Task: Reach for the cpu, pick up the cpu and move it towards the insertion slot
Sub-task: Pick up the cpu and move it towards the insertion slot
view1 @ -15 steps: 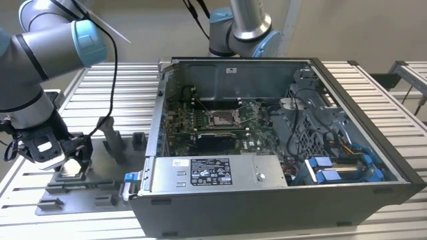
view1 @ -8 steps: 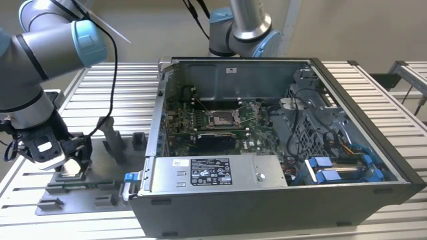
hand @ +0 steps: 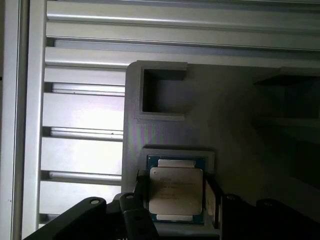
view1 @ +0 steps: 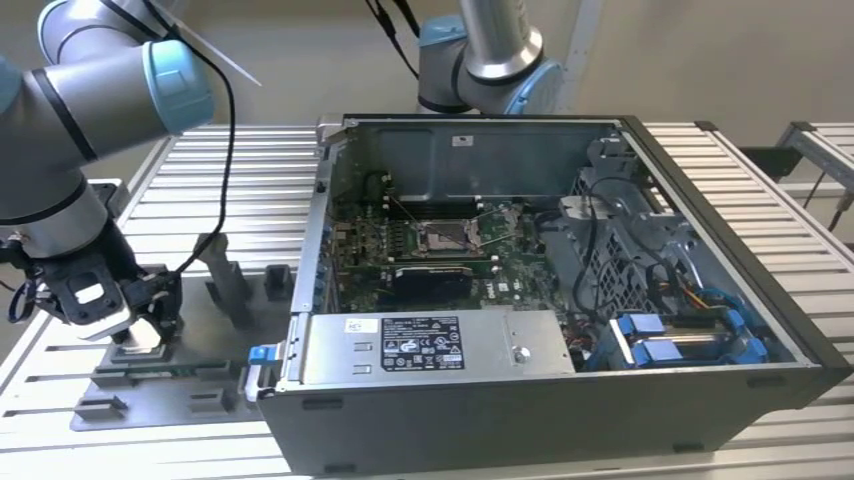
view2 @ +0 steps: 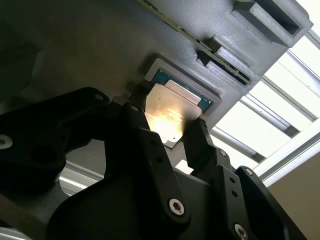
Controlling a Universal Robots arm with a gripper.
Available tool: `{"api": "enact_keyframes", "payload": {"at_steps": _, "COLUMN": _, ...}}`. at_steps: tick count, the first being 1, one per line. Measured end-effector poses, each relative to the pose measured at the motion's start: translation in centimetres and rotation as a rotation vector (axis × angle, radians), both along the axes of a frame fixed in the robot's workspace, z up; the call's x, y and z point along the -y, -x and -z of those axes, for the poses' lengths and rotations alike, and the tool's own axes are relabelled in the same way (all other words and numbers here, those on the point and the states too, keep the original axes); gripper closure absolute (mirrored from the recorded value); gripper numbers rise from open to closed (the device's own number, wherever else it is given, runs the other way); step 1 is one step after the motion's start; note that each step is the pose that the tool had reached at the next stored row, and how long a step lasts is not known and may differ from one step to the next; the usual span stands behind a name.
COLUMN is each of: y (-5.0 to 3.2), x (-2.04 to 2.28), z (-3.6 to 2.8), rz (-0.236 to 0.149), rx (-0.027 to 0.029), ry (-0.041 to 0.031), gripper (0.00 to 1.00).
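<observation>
Two fingers (view2: 145, 145) of our gripper (view2: 167, 120) stand apart astride the chip (hand: 176, 192); we judge it light, stiff, slick, fragile, best pinched by opposite edges.

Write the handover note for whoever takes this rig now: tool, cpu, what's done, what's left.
Tool: down at the cpu, over the fixture plate at the exterior view's left. Whether it grips cannot be told.
Cpu: lying flat in its grey holder, not lifted.
Insertion slot: on the board inside the open computer case, well apart from the tool.
Done: the reach.
Left: the pick-up and the move towards the slot.
</observation>
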State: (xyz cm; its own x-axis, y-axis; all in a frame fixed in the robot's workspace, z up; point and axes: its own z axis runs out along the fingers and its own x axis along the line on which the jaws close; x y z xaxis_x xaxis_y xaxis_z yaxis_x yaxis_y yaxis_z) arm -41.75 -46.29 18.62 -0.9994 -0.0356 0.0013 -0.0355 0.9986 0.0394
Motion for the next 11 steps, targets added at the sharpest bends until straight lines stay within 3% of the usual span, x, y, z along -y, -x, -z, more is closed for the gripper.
{"api": "enact_keyframes", "payload": {"at_steps": 11, "y": -0.01, "x": 0.00, "z": -0.01, "rz": 0.000, "rx": 0.0004, "ry": -0.0003, "gripper": 1.00}}
